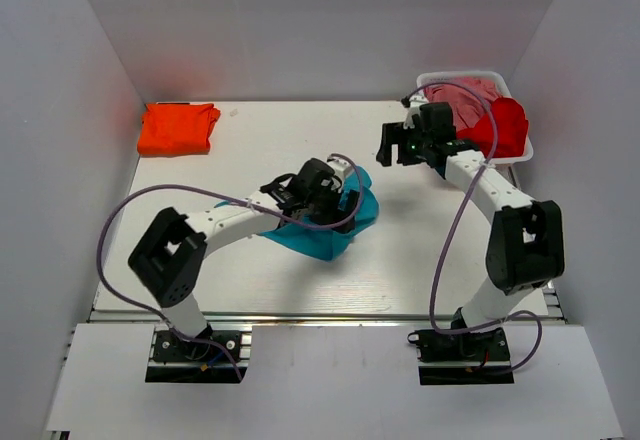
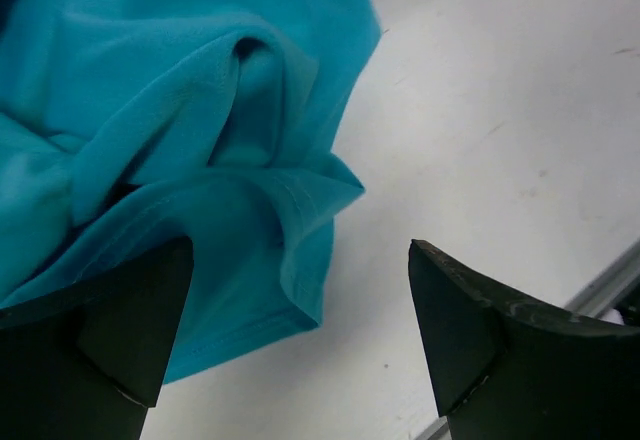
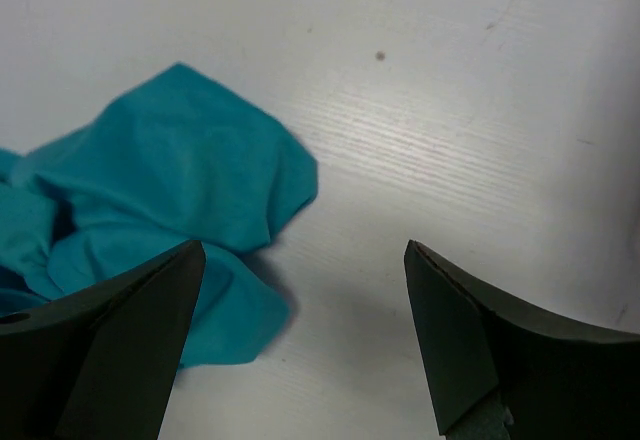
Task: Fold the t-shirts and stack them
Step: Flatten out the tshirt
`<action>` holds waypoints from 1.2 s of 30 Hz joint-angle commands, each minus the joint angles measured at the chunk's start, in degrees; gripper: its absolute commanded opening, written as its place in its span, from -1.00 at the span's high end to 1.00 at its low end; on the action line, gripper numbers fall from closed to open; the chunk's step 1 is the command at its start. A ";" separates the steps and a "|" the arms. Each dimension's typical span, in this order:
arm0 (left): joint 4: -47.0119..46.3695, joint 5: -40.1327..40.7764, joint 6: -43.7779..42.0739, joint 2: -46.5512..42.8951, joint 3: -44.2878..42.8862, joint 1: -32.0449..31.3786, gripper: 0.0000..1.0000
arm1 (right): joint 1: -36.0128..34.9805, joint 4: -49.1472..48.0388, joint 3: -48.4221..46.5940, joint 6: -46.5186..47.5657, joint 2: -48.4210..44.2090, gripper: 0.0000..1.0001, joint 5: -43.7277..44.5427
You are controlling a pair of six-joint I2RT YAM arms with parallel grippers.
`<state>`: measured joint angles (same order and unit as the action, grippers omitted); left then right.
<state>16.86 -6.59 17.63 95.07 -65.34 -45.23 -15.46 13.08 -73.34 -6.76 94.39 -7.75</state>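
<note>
Top external view: the teal t-shirt point(image 1: 335, 232) lies crumpled in the middle of the white surface point(image 1: 250, 140). The left gripper point(image 1: 345, 198) is right over it. Its two fingers point(image 2: 120, 330) are wide apart and hold nothing, and the cloth lies under them on the left side. The right gripper point(image 3: 304, 250) is open too and holds nothing. It hangs above bare surface, just beside the shirt's edge. The orange t-shirt point(image 1: 177, 128) sits folded in the far left corner. The red t-shirt point(image 1: 505, 125) and the pink t-shirt point(image 1: 462, 92) are piled in a white basket point(image 1: 524, 152) at the far right.
</note>
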 commanded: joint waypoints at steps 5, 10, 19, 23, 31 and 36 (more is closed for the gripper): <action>0.81 4.13 0.21 6.09 -4.00 -1.43 -0.89 | -0.01 2.03 -3.04 11.24 8.08 -0.69 -12.20; 0.80 1.67 0.21 9.87 -7.16 -1.44 -0.30 | 0.00 1.07 -1.90 11.25 10.64 -0.69 -12.29; 2.90 5.87 -0.31 2.41 -5.24 -1.96 1.00 | -0.09 0.01 2.33 9.50 11.60 -0.32 -22.57; 7.47 11.06 0.30 -2.23 -4.71 -1.96 1.00 | 0.08 1.60 3.02 8.09 12.31 -0.25 -20.29; 10.30 14.24 0.30 -8.49 -1.90 -0.65 1.00 | -0.80 -5.77 6.28 2.73 12.91 0.01 -32.49; 10.82 14.85 1.35 -9.72 -1.90 -0.65 1.00 | -1.94 -6.84 5.22 1.05 15.12 0.45 -35.14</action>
<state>26.17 6.66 17.96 88.29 -67.81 -46.09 -16.51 8.84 -66.46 -3.53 107.57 -38.37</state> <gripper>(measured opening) 0.027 0.382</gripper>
